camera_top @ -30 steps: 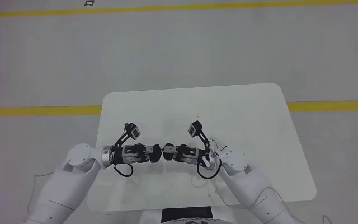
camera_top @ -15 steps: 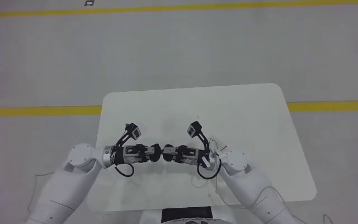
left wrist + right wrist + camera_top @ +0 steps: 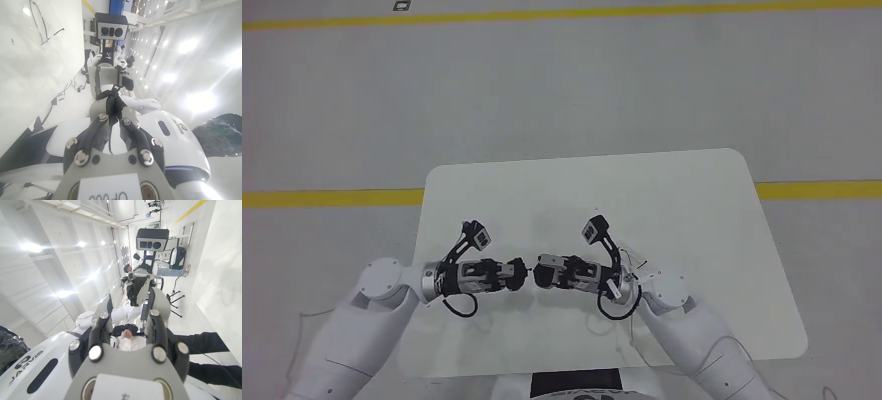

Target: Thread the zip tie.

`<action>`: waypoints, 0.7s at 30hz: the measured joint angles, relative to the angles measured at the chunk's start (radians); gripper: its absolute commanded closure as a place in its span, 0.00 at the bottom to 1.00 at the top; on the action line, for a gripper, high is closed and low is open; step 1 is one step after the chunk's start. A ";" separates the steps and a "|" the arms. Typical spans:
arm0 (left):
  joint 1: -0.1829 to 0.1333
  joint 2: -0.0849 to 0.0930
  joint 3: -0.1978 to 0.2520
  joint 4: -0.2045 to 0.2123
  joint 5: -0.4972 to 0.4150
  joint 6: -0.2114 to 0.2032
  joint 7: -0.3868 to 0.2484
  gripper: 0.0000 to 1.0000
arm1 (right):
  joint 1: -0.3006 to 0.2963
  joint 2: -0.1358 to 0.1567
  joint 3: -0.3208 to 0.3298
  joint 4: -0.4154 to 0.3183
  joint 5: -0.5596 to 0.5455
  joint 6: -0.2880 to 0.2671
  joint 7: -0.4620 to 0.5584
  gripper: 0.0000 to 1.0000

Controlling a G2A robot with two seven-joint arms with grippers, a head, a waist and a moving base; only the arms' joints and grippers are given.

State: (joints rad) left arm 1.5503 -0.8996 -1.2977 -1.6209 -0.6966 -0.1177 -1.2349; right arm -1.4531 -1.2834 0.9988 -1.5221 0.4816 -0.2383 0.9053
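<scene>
My two grippers face each other tip to tip above the near middle of the white table [image 3: 692, 200]. My left gripper [image 3: 519, 272] [image 3: 114, 94] is shut on a thin black zip tie [image 3: 110, 138], whose strand runs back between its fingers toward the wrist. My right gripper [image 3: 546, 269] [image 3: 132, 298] stands open with nothing between its fingers, just in front of the left gripper's tips. The right gripper [image 3: 108, 76] also appears end-on in the left wrist view, and the left gripper [image 3: 137, 291] in the right wrist view. The tie's end at the tips is hidden.
A clear plastic bag [image 3: 630, 255] [image 3: 41, 26] with thin black ties lies on the table beside the right arm. The table's far half and right side are bare. The front edge runs close under both forearms.
The two grippers touched at the tips before; now a small gap separates them. The right gripper's fingers have spread, and the left arm has drawn slightly back to the left.
</scene>
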 measured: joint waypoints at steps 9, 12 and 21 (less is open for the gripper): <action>0.020 0.006 -0.019 -0.011 -0.003 -0.038 -0.017 1.00 | -0.010 0.005 0.005 -0.008 -0.016 -0.019 -0.035 0.00; 0.020 0.006 -0.019 -0.011 -0.003 -0.038 -0.016 1.00 | -0.010 0.005 0.004 -0.008 -0.016 -0.018 -0.034 0.00; 0.013 -0.002 -0.015 -0.013 0.066 -0.205 0.090 1.00 | -0.009 0.005 0.004 -0.008 -0.016 -0.018 -0.034 0.00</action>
State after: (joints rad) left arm 1.5637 -0.9021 -1.3124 -1.6340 -0.6303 -0.3230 -1.1449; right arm -1.4626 -1.2789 1.0032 -1.5299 0.4660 -0.2567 0.8715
